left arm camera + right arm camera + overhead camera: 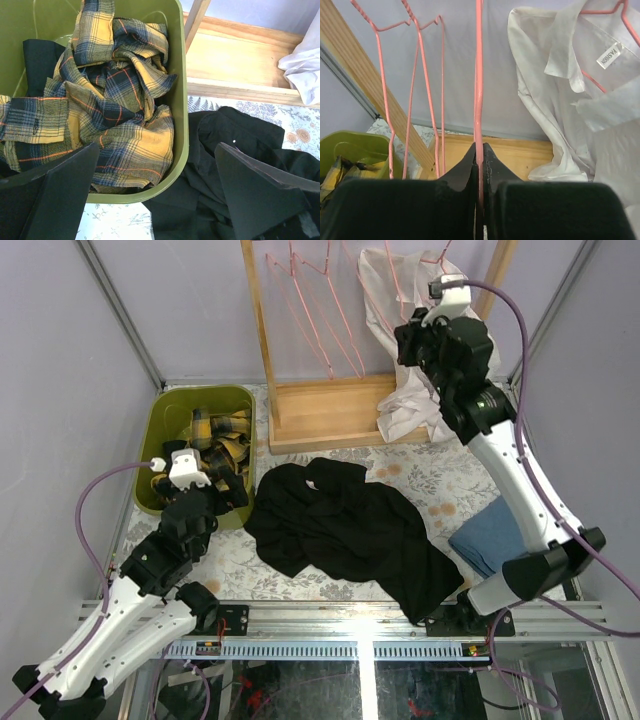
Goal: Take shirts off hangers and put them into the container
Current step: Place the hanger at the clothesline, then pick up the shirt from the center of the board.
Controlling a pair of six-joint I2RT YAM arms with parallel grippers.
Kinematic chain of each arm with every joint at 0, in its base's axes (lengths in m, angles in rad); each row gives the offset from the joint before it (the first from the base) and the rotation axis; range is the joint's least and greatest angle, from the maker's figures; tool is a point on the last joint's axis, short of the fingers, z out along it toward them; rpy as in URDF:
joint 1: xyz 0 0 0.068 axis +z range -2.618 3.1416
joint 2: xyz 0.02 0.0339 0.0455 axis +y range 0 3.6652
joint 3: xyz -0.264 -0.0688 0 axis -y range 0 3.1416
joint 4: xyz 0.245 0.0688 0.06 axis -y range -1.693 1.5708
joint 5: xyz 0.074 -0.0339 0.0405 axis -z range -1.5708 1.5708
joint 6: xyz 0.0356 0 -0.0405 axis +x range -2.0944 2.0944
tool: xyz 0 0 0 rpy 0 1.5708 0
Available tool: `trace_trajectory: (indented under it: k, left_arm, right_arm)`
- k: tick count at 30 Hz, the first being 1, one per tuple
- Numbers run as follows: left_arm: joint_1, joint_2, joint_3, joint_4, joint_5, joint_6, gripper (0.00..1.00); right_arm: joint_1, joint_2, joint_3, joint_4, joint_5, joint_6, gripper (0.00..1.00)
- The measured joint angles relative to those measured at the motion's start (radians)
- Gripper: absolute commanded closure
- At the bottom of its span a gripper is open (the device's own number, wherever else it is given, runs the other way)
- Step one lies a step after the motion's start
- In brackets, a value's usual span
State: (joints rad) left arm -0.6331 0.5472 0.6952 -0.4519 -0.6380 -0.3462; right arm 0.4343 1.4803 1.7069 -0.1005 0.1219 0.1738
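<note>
**Hidden or unclear.** In the top view the right gripper point(479, 156) is masked by its own wrist housing, and only the wrist camera shows it. The white collared shirt point(555, 95) is cut off at the right and lower edges of that view. Its pink wire hanger point(594, 81) shows only in short stretches at the collar. A plain black shirt point(41, 60) lies in the olive-green rectangular plastic tub point(181, 100), largely buried under the yellow-and-black plaid flannel shirt point(117, 110). How far the black shirt extends cannot be told, and the tub's bottom is covered.

**Arm pose.** The right arm reaches up and forward from its base to the light wooden rack frame point(258, 330). Its jaws are pressed together on the straight wire of a bare pink hanger point(479, 90), which runs upright between the fingers. The left arm is folded low. The left gripper point(156, 150) hangs above the tub's near right corner, jaws spread wide and holding nothing.

**Edges and room.** Two more bare pink hangers point(413, 85) hang to the left of the gripped one, apart from it. The white collared shirt hangs on its other side, near but not touching. A second black shirt point(340, 525) lies crumpled on the floral table point(430, 480), against the tub's right wall and reaching the table's near edge. A folded blue cloth point(490, 535) lies near the right arm's base, just beside that shirt.
</note>
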Motion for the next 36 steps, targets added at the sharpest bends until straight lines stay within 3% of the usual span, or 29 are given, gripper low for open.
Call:
trace_trajectory:
  k: [4, 8, 11, 17, 24, 36]
  left_arm:
    - [0.0, 0.009, 0.002, -0.006, 0.0, 0.001, 0.0]
    - [0.0, 0.013, 0.005, -0.01, 0.002, 0.001, 0.0]
    - [0.0, 0.018, 0.006, -0.013, 0.002, 0.002, 0.0]
    - [0.0, 0.03, 0.008, -0.015, 0.003, 0.004, 0.0]
    - [0.0, 0.033, 0.008, -0.014, 0.004, 0.005, 0.0]
    - [0.0, 0.05, 0.01, -0.01, 0.014, -0.002, 0.0]
  right_arm:
    - [0.001, 0.086, 0.11, -0.101, -0.014, -0.02, 0.91]
    - [0.002, 0.105, 0.059, -0.169, -0.018, -0.028, 0.89]
    - [0.002, 0.105, 0.009, -0.161, -0.018, -0.028, 0.65]
    - [0.003, 0.076, -0.024, -0.15, -0.018, -0.04, 0.41]
    - [0.003, -0.101, -0.224, -0.071, -0.012, -0.043, 0.33]
    - [0.004, -0.476, -0.735, 0.117, 0.111, 0.119, 0.32]
